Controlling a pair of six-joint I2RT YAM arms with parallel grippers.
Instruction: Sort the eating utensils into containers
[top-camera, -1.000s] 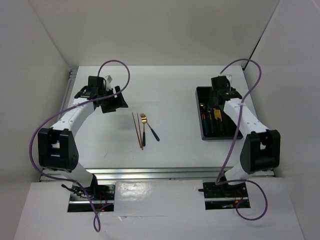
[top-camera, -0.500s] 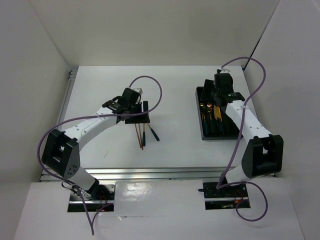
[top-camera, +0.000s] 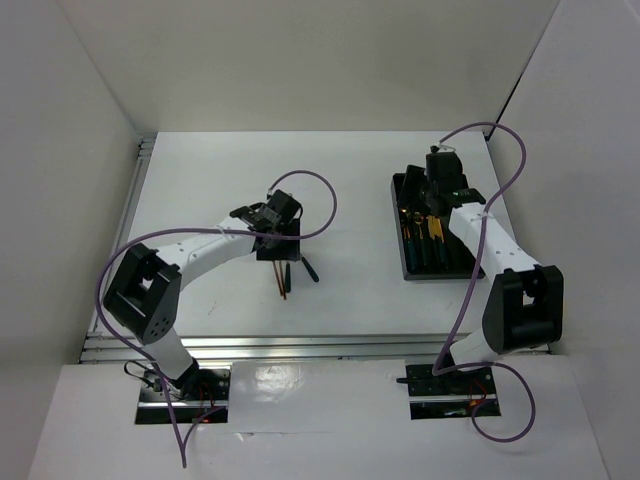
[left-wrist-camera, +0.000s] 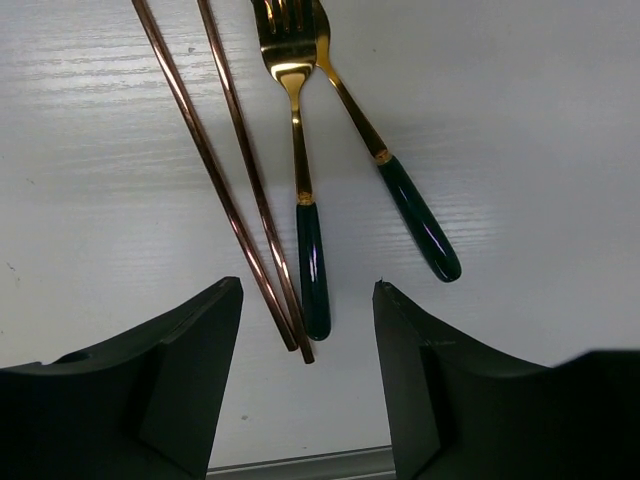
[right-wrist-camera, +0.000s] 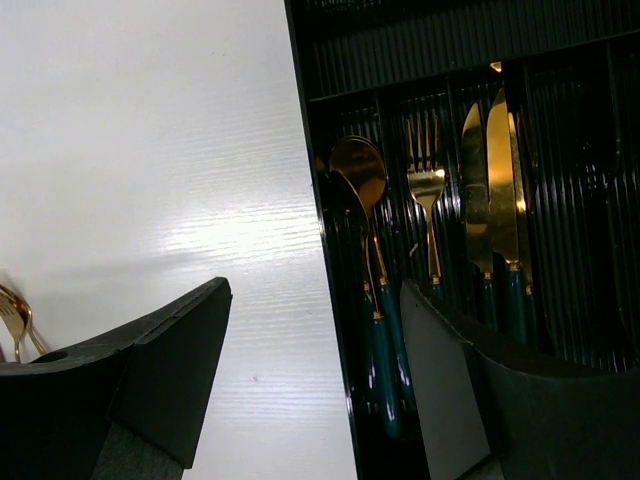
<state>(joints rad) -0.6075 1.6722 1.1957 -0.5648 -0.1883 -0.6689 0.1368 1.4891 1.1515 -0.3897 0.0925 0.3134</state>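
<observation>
Gleaming gold-headed, teal-handled forks (left-wrist-camera: 312, 262); coppery chopsticks (left-wrist-camera: 216, 170)

The left arm (top-camera: 200, 248) and right arm (top-camera: 487, 238) have white links between boxy black joints. A purple cable (top-camera: 482, 125) arcs off each wrist, then trails toward six o'clock past the black bases (top-camera: 440, 383). The fingers (left-wrist-camera: 175, 365) are dark, matte wedges with slanted inner faces.

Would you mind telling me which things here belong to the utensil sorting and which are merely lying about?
Job: chopsticks, loose fork, its teal-handled neighbour, black tray, the spoons, fork and knives already in it.
Lying about: only the arms' purple cables.
</observation>
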